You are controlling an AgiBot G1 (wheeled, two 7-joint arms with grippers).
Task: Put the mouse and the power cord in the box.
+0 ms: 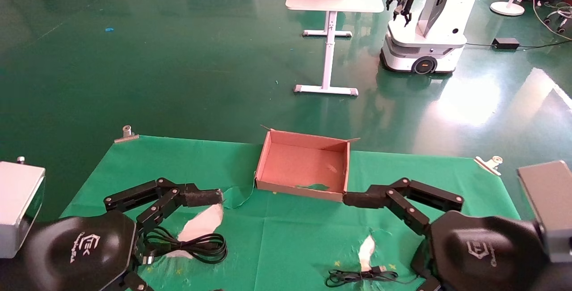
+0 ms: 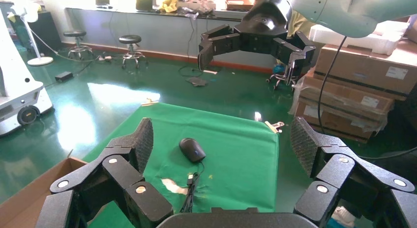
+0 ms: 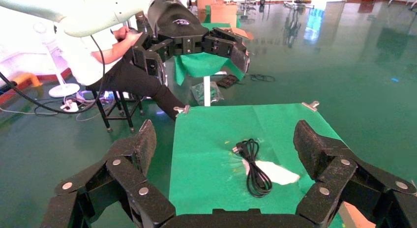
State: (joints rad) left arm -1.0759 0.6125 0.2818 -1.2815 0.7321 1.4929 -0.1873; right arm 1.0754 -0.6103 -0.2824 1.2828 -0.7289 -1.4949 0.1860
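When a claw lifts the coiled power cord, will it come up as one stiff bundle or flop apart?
Probably as one bundle: the power cord lies in loops on the green cloth, with a tie visible around its middle, so the loops would likely stay together. Its plug end may dangle. The glossy jacket suggests it could slip through a shallow pinch.

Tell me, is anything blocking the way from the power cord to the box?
Nothing visible is. The power cord lies coiled on the green cloth below the left gripper, and only bare cloth lies between it and the empty box.
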